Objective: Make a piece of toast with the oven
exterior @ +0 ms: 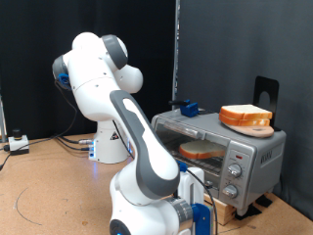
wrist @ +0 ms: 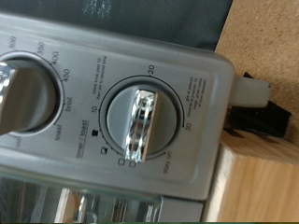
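scene: exterior view, white franka arm bent low in foreground, reaching toward the oven (exterior: 220, 152), silver toaster oven on a wooden block at abt 4 o'clock of the frame.
oven: glass door looks shut; knob column on its front, toward 3 o'clock of the door.
piece of toast (exterior: 202, 151): pale slice w/ brown crust, seen thru the glass, lying inside the oven on the rack. so loading looks done.
top of oven: round wooden dish (exterior: 246, 118) w/ two stacked bread slices on it; small blue object (exterior: 188, 108) at abt 10 o'clock from the dish.
gripper (exterior: 200, 211): at abt 6 o'clock of the exterior view, just beside the oven's lower front, near the knobs. fingers hidden by wrist and blue fitting; spread wide open, can't tell if touching a knob.
wrist view: close on the control panel. timer knob (wrist: 140, 124) w/ chrome bar grip fills the centre, marks 10, 20, 30 around it; second knob (wrist: 23, 89) partly cut off at the edge, temp numbers like 400. no fingertips clearly visible.
step, my guess: working the dials to start toasting.
risks: fingers closing off-centre on the chrome bar could slip, leaving the timer unset; turning too far could burn the slice; grabbing the temp knob by mistake; a push might shift the oven on its block.
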Action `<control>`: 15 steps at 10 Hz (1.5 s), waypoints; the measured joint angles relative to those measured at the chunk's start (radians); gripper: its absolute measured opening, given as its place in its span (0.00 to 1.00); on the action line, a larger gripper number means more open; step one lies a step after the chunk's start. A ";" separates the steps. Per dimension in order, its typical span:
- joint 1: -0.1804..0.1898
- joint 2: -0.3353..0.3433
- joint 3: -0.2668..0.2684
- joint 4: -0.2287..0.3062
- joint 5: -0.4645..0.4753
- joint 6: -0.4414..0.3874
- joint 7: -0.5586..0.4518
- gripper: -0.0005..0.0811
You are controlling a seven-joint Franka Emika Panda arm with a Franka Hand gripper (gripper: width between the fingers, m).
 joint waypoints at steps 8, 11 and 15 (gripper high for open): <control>0.058 0.008 0.046 -0.059 0.017 0.073 -0.031 0.99; 0.060 0.008 0.052 -0.066 0.019 0.084 -0.031 0.88; 0.055 0.000 0.057 -0.069 0.030 0.072 -0.031 0.48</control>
